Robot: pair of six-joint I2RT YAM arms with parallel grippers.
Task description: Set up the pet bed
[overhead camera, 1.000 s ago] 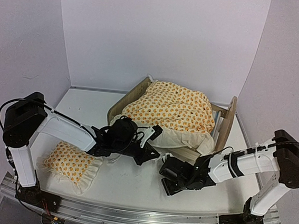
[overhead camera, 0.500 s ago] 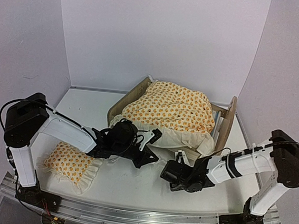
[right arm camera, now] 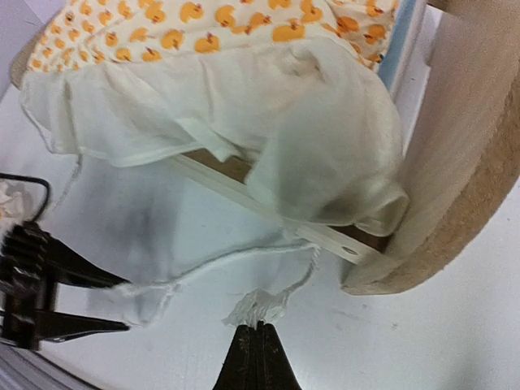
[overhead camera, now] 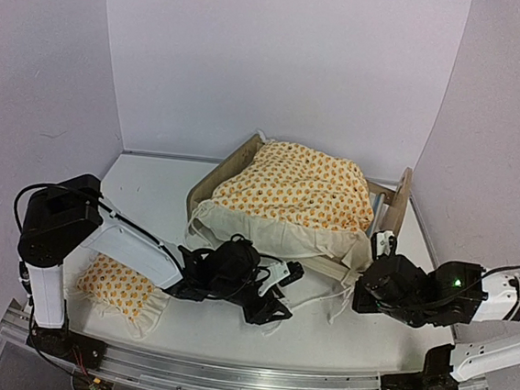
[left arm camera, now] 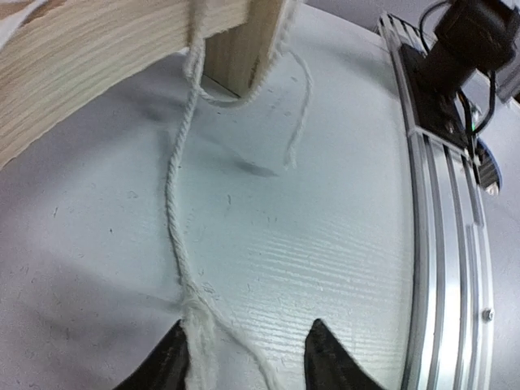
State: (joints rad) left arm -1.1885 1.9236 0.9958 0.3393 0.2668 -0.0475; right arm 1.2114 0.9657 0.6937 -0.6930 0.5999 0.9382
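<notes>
Two loose cords trail from the cream ruffle of the blanket (overhead camera: pixel 302 190) onto the worktop (overhead camera: pixel 150 184), and I judge them to be my business at this step. The pet bed (overhead camera: pixel 395 213) stands toward the far edge of the worktop, about midway along it. The blanket is spread over it, and its ruffle spills over the near rail. The pillow (overhead camera: pixel 118 283) lies apart, by the near left corner.

My left gripper (left arm camera: pixel 246 341) sits low near the front edge with its jaws partway apart and nothing in them. One cord (left arm camera: pixel 175 187) runs down from the wooden frame and ends right against my left-hand finger. My right gripper (right arm camera: pixel 258 351) is pressed fully together just before the bed's near right corner. The frayed end (right arm camera: pixel 258 307) of the other cord touches its tips, but I cannot tell whether any strand is actually pinched.

To do this well, I would centre the left cord between my fingers before closing, since it lies at one side and could slip out. I would draw both sides gently and evenly. The frame looks light, and a hard tug could drag it or pull the blanket askew.
</notes>
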